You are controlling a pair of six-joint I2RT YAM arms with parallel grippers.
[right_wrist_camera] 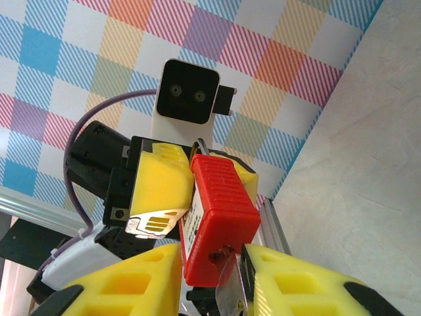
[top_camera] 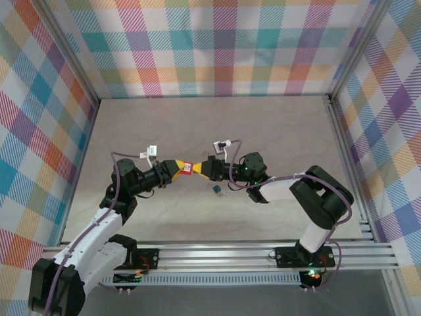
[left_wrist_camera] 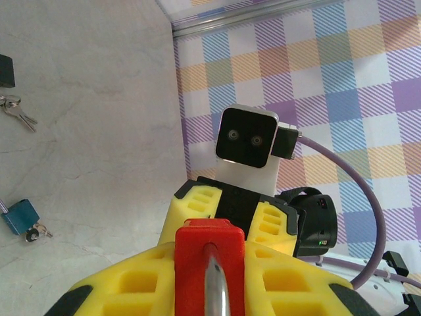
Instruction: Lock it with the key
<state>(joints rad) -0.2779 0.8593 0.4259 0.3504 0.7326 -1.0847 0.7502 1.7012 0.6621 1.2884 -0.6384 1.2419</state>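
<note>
The two arms met nose to nose over the middle of the bench [top_camera: 263, 131]. The left tool [top_camera: 177, 168] was clamped on the red padlock [top_camera: 187, 170], holding it clear of the surface with its keyhole end toward the right arm. The key [right_wrist_camera: 228, 287], a thin silver blade, stood at that end of the lock, between the yellow pads of the right tool [top_camera: 201, 168]. The pads stood narrow around it, but whether they pinched it could not be told. A blue padlock [top_camera: 216, 189] lay on the bench just near of the tools, and a loose bunch of keys [left_wrist_camera: 16, 112] lay apart from it.
</note>
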